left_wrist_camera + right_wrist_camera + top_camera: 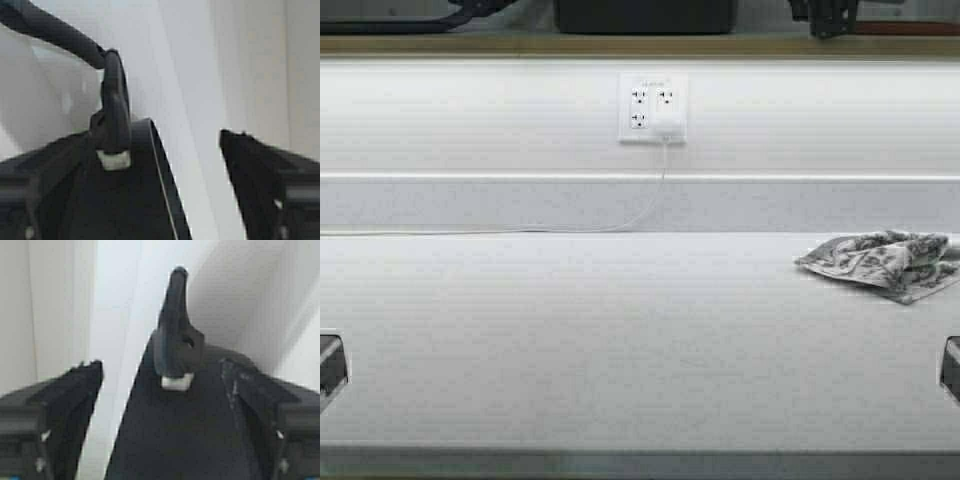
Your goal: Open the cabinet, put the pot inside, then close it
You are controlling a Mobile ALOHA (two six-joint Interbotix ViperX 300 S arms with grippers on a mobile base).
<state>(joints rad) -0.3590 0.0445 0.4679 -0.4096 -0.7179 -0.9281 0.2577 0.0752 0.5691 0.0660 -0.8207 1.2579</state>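
Observation:
The black pot (645, 15) shows only as a dark shape at the top edge of the high view, just above the cabinet's tan bottom edge (640, 45). My left gripper (470, 10) is at its left side and my right gripper (825, 15) at its right. In the left wrist view the open left gripper (150, 150) straddles the pot's wall (125, 200) and loop handle (115, 95), with a gap to one finger (265, 175). In the right wrist view the open right gripper (165, 375) straddles the other handle (175, 330), with a gap to one finger (60, 405). Pale cabinet walls lie behind.
A white counter (620, 340) fills the high view below. A crumpled patterned cloth (885, 262) lies at its right. A wall outlet (652, 108) with a white charger and cord sits on the backsplash. Dark arm parts (330, 365) show at both side edges.

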